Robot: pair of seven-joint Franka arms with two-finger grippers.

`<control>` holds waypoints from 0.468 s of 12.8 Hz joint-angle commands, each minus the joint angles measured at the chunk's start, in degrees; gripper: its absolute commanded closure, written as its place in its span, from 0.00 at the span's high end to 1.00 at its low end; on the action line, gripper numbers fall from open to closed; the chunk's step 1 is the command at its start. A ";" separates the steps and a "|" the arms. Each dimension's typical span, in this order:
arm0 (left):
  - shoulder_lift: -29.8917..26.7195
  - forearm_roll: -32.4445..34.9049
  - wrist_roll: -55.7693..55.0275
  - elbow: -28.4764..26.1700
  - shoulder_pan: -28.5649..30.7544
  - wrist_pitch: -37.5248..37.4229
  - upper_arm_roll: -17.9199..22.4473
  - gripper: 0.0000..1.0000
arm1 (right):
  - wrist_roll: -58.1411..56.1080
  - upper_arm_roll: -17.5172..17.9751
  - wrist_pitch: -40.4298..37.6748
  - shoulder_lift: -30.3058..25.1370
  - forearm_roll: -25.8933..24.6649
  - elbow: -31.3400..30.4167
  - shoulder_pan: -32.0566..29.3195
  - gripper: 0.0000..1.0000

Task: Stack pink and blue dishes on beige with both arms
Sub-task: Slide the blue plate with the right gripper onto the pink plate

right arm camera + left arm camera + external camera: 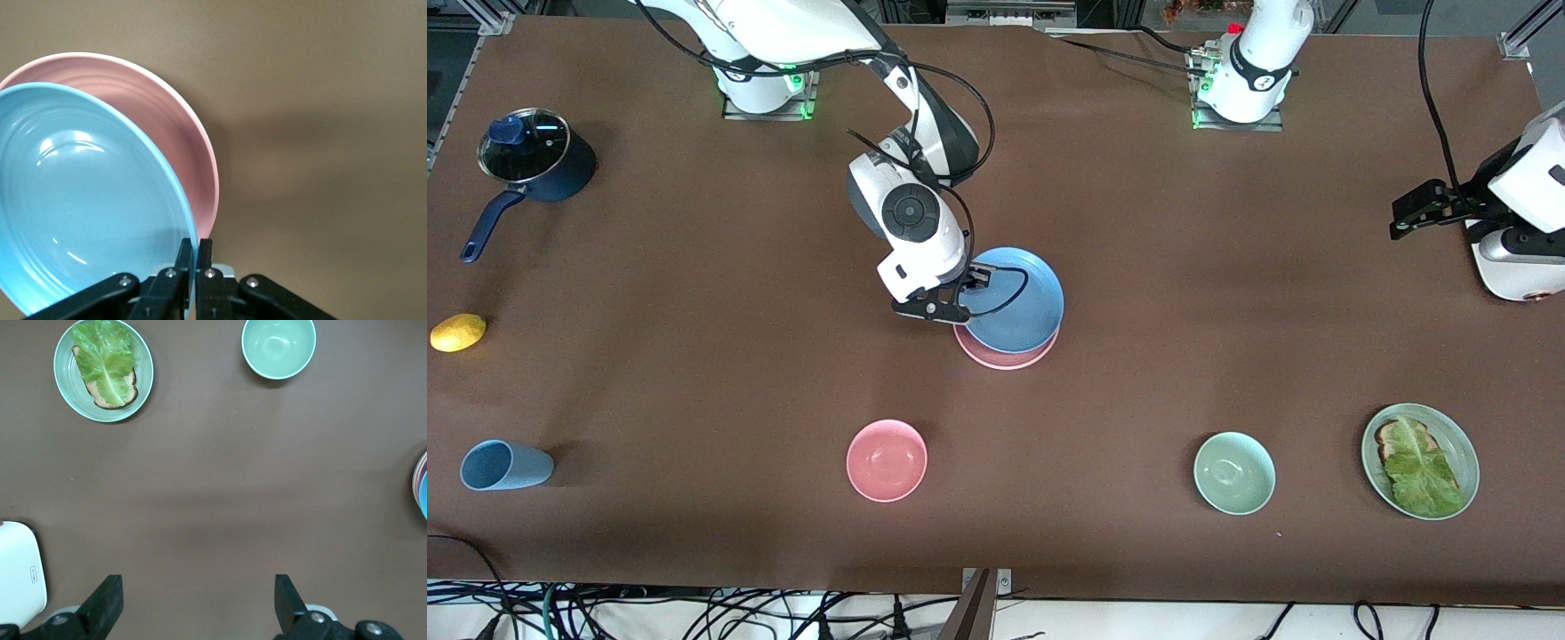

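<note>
My right gripper (976, 277) (195, 250) is shut on the rim of the blue plate (1018, 298) (80, 200). It holds the plate over the pink plate (1005, 358) (180, 133), which lies flat on the table's middle. The blue plate covers most of the pink one and sits shifted toward the robots' bases. I cannot tell whether the two plates touch. The beige plate is hidden. My left gripper (1402, 220) (197, 587) waits open over bare table at the left arm's end, with nothing between its fingers.
Nearer the front camera stand a pink bowl (887, 460), a mint-green bowl (1234, 473) (278, 347) and a green plate with bread and lettuce (1420, 460) (103, 370). At the right arm's end are a lidded dark pot (534, 160), a lemon (458, 332) and a blue cup (505, 465).
</note>
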 commanded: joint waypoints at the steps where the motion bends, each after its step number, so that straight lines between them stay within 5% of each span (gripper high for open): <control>1: -1.00 -0.74 0.66 -0.83 -0.16 0.21 0.23 1.00 | 0.31 -0.47 0.44 1.54 0.68 1.72 0.54 0.00; 6: -1.00 -0.74 0.66 -0.83 -0.16 0.21 0.23 1.00 | -0.05 -0.47 1.67 2.16 0.68 1.72 0.19 0.01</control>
